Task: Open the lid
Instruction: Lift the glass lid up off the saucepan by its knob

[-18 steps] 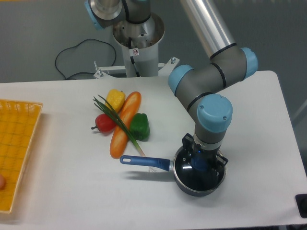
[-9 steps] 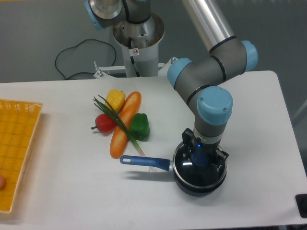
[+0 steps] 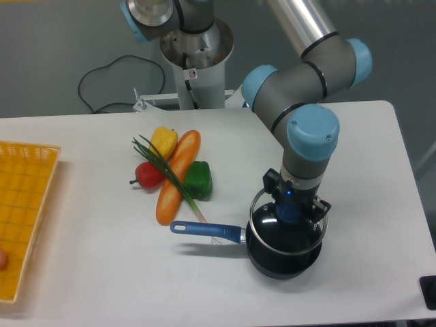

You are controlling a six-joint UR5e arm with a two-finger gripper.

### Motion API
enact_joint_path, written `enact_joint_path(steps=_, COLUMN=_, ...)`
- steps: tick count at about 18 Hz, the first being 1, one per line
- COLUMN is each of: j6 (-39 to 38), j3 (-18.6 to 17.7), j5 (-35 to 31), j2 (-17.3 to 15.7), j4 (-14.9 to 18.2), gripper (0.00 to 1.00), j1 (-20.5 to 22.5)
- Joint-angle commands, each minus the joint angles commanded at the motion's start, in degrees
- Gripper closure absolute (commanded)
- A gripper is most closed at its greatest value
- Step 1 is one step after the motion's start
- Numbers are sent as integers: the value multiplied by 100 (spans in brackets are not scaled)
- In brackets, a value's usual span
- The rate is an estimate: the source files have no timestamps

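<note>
You are looking at a robotics lab bench, not a real kitchen. The arm's pedestal (image 3: 196, 65) is bolted at the far edge of a plain white table (image 3: 88, 252), with a black cable (image 3: 109, 85) looping across the grey floor behind it. The food is plastic play pieces: a bread loaf, a green pepper (image 3: 198, 180), a yellow pepper (image 3: 163, 141), a red one (image 3: 149, 175) and a spring onion (image 3: 167, 172) in a neat cluster. A yellow mesh basket (image 3: 24, 214) sits at the left edge.

Tool (image 3: 289, 212) raised lid (image 3: 272, 228) (off saucepan (image 3: 283, 262)).
</note>
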State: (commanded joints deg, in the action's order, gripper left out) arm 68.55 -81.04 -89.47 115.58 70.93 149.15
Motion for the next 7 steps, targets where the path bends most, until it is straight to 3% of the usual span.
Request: enact_joint_path(steps=7, j6=0, j3=-9, j5=0, j2=-18, j4=70, gripper=48, j1=18)
